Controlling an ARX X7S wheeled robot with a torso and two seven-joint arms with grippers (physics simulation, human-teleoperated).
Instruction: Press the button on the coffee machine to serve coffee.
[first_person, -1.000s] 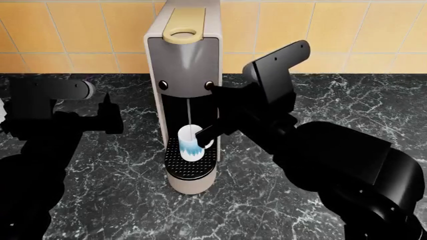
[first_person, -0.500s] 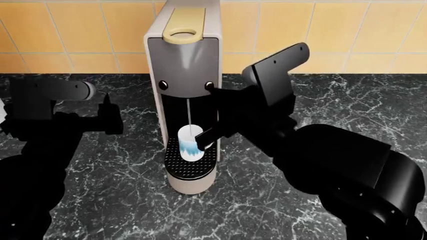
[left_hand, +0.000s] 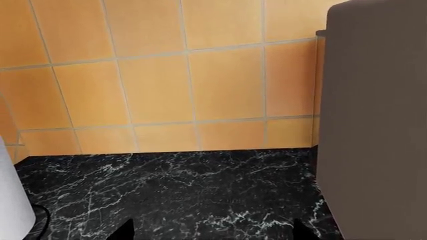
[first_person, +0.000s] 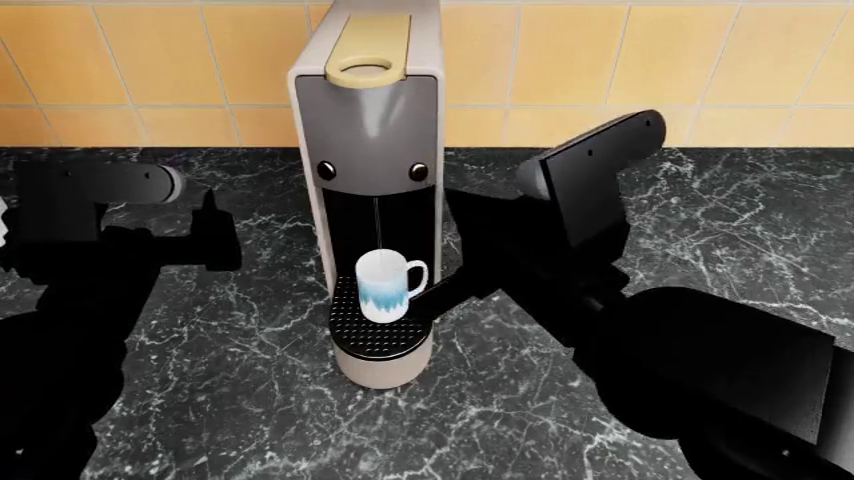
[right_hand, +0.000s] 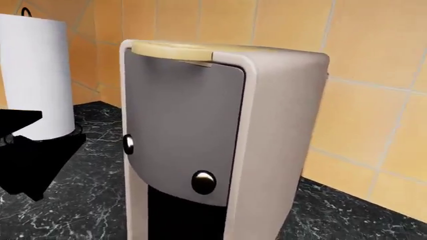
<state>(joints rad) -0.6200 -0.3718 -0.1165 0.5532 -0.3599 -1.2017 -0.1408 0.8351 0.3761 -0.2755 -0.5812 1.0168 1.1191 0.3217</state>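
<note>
The coffee machine (first_person: 367, 130) stands in the middle of the counter, grey-beige with a yellowish lid (first_person: 364, 50). Two small dark buttons show on its front, the left button (first_person: 327, 170) and the right button (first_person: 419, 171). A white and blue mug (first_person: 386, 286) stands on the black drip tray (first_person: 380, 338), and a thin stream runs into it. My right gripper (first_person: 438, 250) is open just right of the machine, off the right button. In the right wrist view the machine (right_hand: 267, 125) and that button (right_hand: 203, 182) are close; my fingers are out of frame. My left gripper (first_person: 220, 232) is open and empty, left of the machine (left_hand: 373, 120).
An orange tiled wall (first_person: 667, 60) runs behind the black marble counter (first_person: 240, 350). A white paper towel roll (right_hand: 37, 75) stands at the far left, and also shows in the left wrist view (left_hand: 10, 200). My left arm appears as a dark shape (right_hand: 33, 150) in the right wrist view.
My right gripper has drawn back to the right and down, away from the right button. The mug is now uncovered. The left arm has moved slightly to the left and down.
</note>
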